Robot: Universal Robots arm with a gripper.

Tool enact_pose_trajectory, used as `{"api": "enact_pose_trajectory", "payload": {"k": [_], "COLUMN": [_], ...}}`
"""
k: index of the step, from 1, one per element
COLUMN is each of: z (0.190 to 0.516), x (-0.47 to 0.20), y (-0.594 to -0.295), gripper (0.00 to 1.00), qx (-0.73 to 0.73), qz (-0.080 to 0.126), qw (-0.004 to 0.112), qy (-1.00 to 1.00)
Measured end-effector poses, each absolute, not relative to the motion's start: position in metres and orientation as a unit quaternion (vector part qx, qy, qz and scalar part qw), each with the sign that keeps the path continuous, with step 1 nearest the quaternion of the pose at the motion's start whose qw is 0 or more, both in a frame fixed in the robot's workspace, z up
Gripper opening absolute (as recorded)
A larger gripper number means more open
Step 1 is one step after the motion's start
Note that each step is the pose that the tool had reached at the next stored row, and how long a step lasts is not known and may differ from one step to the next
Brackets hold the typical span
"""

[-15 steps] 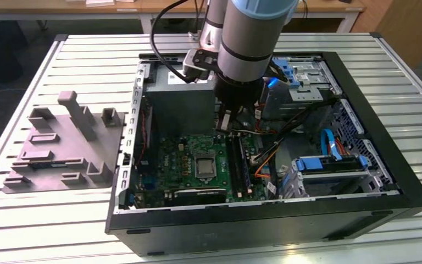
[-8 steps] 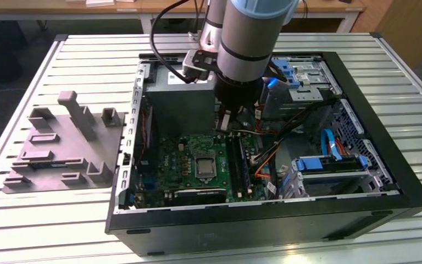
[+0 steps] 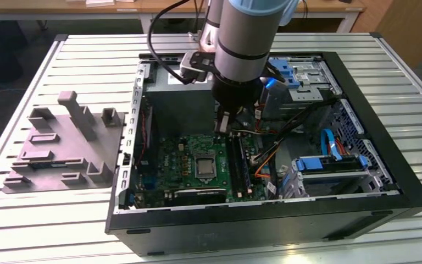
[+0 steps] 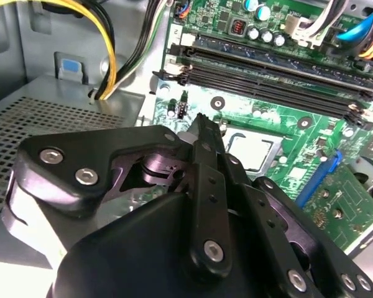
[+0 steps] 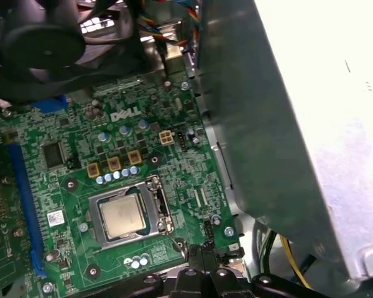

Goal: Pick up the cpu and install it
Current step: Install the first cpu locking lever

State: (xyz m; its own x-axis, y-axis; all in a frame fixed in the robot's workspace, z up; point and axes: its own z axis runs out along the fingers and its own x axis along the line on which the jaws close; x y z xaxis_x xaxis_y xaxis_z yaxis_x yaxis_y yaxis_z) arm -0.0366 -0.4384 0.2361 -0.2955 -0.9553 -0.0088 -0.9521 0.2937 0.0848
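Observation:
The cpu (image 5: 121,217) is a small silvery square lying flat in its metal-framed socket on the green motherboard (image 5: 143,136). It also shows past the fingers in the second wrist view as a pale square, the cpu (image 4: 250,150), and in the exterior view as a grey square, the cpu (image 3: 205,165). My gripper (image 3: 225,128) hangs inside the open computer case (image 3: 387,181), just above the board and beside the socket on the side of the grey box. Its black fingertips (image 5: 202,256) are together with nothing between them.
A big grey metal box (image 5: 286,124) walls one side of the board. Black memory slots (image 4: 267,77), yellow and black cables (image 4: 105,37), a black fan (image 5: 43,43) and blue drive brackets (image 3: 325,164) crowd the case. A grey moulded fixture (image 3: 64,143) lies on the slatted table at the exterior view's left.

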Motion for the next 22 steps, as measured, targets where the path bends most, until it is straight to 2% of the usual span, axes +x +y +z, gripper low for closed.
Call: {"api": "enact_pose_trajectory", "payload": {"k": [6, 22], "z": [0.236, 0.236], "x": [-0.038, -0.041], "y": [-0.446, -0.453], "gripper": [0.11, 0.11], "qx": [0.599, 0.605], "qz": [-0.035, -0.033], "qw": [0.017, 0.016], "qy": [-0.8, -0.796]}}
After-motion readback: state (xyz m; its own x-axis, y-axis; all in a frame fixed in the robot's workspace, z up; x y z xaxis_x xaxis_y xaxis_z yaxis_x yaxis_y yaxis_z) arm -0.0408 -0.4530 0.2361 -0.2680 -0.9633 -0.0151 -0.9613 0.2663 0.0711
